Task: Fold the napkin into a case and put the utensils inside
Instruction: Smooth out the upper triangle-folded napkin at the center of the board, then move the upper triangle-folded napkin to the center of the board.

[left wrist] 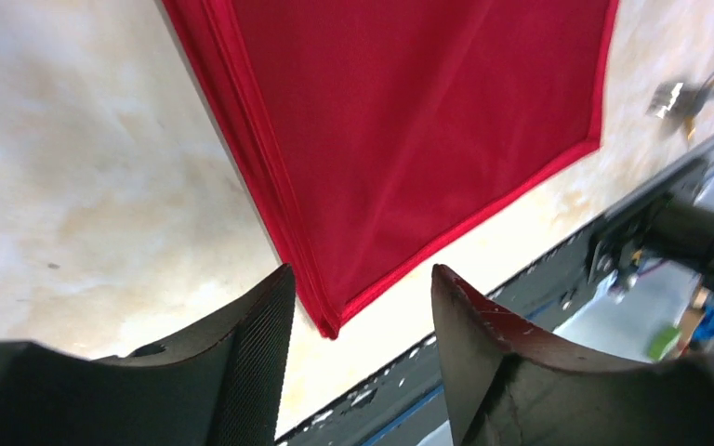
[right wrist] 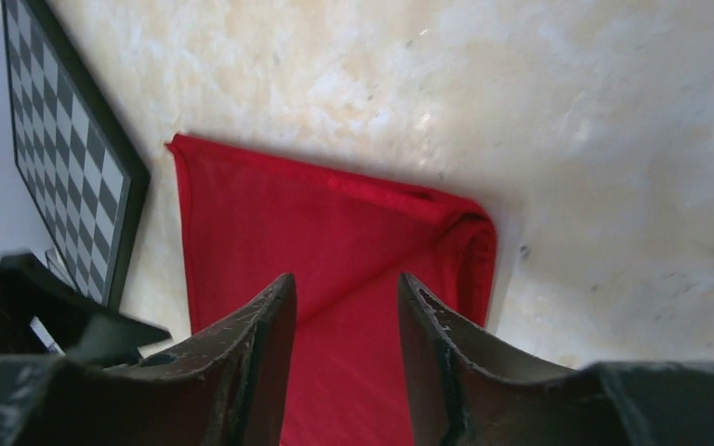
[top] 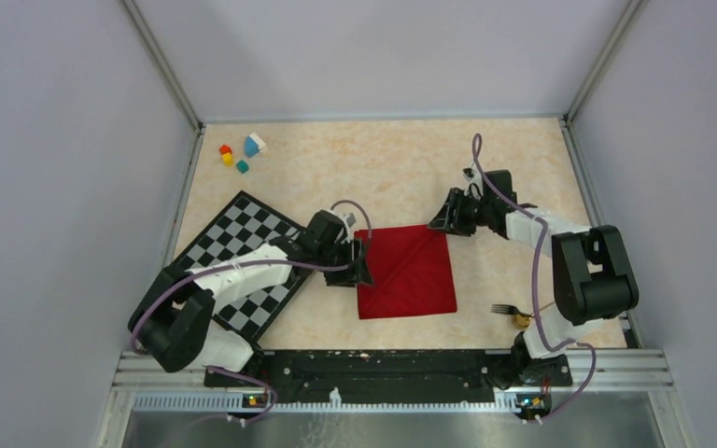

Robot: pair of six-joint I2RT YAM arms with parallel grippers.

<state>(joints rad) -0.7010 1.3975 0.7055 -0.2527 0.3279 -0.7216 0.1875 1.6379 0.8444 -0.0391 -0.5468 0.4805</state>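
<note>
The red napkin point(top: 406, 271) lies flat on the table, folded over with a diagonal crease and doubled edges. My left gripper point(top: 362, 269) is open at its left edge; in the left wrist view the fingers point(left wrist: 361, 283) straddle the napkin's near corner point(left wrist: 330, 321) without touching it. My right gripper point(top: 440, 222) is open at the napkin's far right corner; in the right wrist view it point(right wrist: 346, 283) hangs over the folded cloth point(right wrist: 335, 218). The dark fork point(top: 504, 309) and the gold spoon point(top: 522, 320) lie right of the napkin, partly hidden by the right arm.
A black-and-white checkered mat point(top: 243, 257) lies left of the napkin, under the left arm, and also shows in the right wrist view point(right wrist: 60, 158). Small coloured blocks point(top: 241, 154) sit at the far left. The black rail point(top: 373, 364) runs along the near edge.
</note>
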